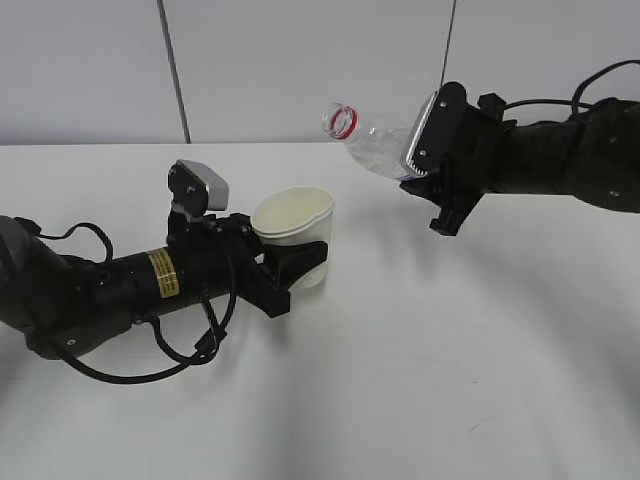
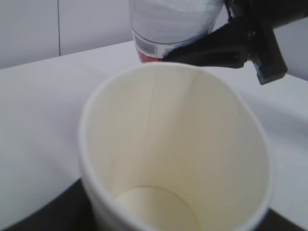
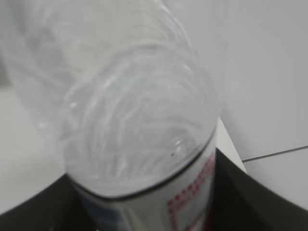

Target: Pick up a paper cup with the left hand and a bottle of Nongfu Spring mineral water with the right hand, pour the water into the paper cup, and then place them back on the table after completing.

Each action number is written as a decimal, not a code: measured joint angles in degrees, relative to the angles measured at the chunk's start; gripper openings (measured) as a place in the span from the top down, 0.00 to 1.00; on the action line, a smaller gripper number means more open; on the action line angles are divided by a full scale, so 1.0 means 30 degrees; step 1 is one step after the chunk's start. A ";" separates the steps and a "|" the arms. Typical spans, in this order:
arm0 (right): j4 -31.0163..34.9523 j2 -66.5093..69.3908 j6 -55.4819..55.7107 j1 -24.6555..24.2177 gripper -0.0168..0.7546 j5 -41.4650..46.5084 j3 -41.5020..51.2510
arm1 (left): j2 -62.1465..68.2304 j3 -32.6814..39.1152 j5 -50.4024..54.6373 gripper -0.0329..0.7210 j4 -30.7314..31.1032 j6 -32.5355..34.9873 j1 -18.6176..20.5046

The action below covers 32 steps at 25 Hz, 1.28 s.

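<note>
My left jaws [image 1: 300,262] clasp the paper cup [image 1: 293,232] upright; right jaws [image 1: 425,165] hold the tilted bottle [image 1: 372,140], mouth above the cup's right side.

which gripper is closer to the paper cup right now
Left. The left gripper is clamped around the paper cup; the right gripper is up and off to the side, holding the tilted bottle.
</note>
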 joint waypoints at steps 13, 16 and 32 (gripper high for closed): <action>-0.2536 -0.0032 -0.0235 0.0293 0.43 0.1189 -0.0758 | 0.0000 0.0000 0.0000 0.47 0.0000 0.0000 0.0000; -0.2811 -0.0032 -0.0357 0.0373 0.43 0.1399 -0.0987 | 0.0000 0.0000 0.0000 0.47 -0.0018 0.0000 0.0000; -0.4409 -0.0624 -0.0730 0.0736 0.43 0.2201 -0.1558 | 0.0000 0.0000 0.0000 0.47 -0.0035 0.0000 0.0000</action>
